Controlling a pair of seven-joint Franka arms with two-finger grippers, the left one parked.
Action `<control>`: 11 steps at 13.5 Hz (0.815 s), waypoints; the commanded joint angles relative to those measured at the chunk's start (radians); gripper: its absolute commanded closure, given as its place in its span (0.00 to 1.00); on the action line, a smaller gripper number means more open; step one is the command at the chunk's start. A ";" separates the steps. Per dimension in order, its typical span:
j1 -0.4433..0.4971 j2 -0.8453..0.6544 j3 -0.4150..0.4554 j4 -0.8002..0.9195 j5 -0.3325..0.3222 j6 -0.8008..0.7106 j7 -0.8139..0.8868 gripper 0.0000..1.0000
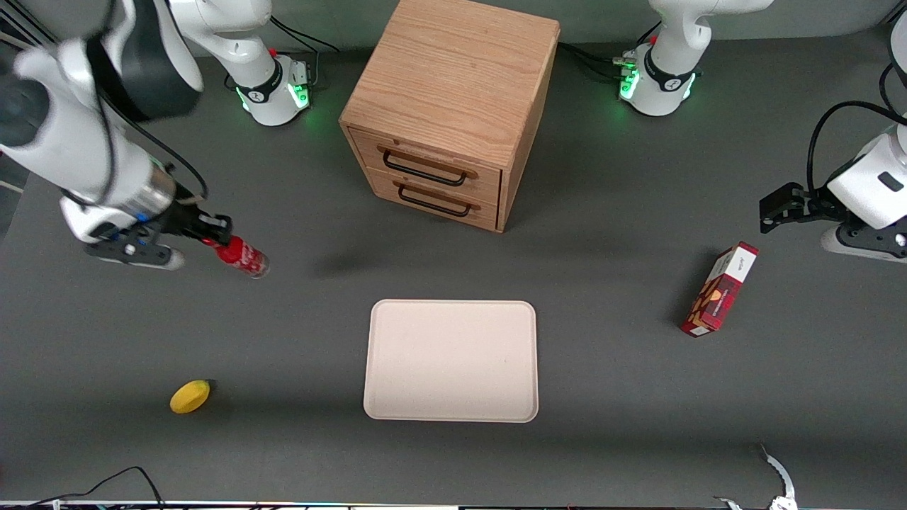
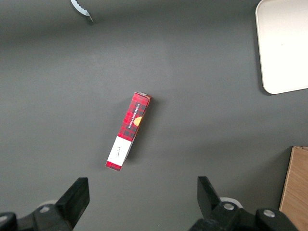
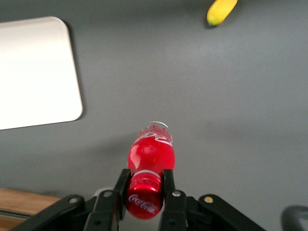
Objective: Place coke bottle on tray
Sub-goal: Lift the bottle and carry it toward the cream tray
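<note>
My right gripper [image 1: 215, 239] is shut on the red cap of the coke bottle [image 1: 241, 256] and holds it tilted above the table, toward the working arm's end. In the right wrist view the fingers [image 3: 121, 185] clamp the cap of the bottle [image 3: 150, 156], whose clear base points away from the gripper. The cream tray [image 1: 451, 360] lies flat in the middle of the table, nearer to the front camera than the wooden drawer cabinet. It also shows in the right wrist view [image 3: 36, 72] and holds nothing.
A wooden two-drawer cabinet [image 1: 448, 106] stands farther from the front camera than the tray. A yellow lemon [image 1: 190, 396] lies near the working arm's end. A red carton [image 1: 720, 289] lies toward the parked arm's end.
</note>
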 commanded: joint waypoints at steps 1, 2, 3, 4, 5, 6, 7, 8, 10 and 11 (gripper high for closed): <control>0.022 0.156 0.063 0.348 -0.003 -0.216 0.026 1.00; 0.022 0.237 0.096 0.484 -0.013 -0.294 0.078 1.00; 0.035 0.323 0.123 0.613 -0.015 -0.339 0.139 1.00; 0.059 0.389 0.130 0.707 -0.018 -0.345 0.185 1.00; 0.084 0.446 0.130 0.755 -0.026 -0.330 0.234 1.00; 0.107 0.498 0.135 0.785 -0.049 -0.288 0.297 1.00; 0.127 0.539 0.140 0.788 -0.081 -0.214 0.354 1.00; 0.140 0.590 0.150 0.788 -0.108 -0.139 0.410 1.00; 0.153 0.693 0.172 0.791 -0.153 0.008 0.524 1.00; 0.159 0.733 0.172 0.789 -0.161 0.063 0.562 1.00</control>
